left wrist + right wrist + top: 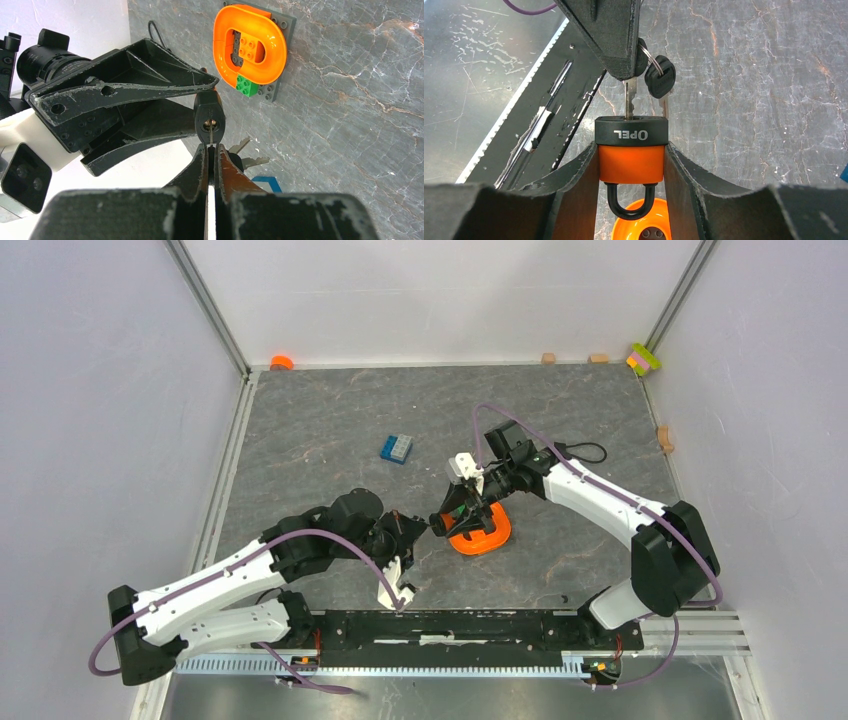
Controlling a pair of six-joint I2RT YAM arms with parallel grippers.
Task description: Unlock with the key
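Observation:
My right gripper point(631, 146) is shut on the small orange padlock point(631, 162), its black shackle hanging down between the fingers. My left gripper point(211, 148) is shut on the key; its black head is hidden between the fingers. The thin silvery blade point(629, 100) stands in the keyhole of the padlock's black end point(209, 116). Spare keys point(246, 154) dangle on a ring beside it, one with a black head point(660, 77). In the top view the two grippers, left point(415, 530) and right point(455, 512), meet tip to tip above the orange ring-shaped piece point(485, 533).
The orange ring sits on a grey plate point(286, 25) with small bricks inside. A blue brick point(396, 448) lies further back. Small blocks point(548, 358) and a coloured brick stack point(644, 358) line the back edge. A black rail point(450, 625) runs along the front.

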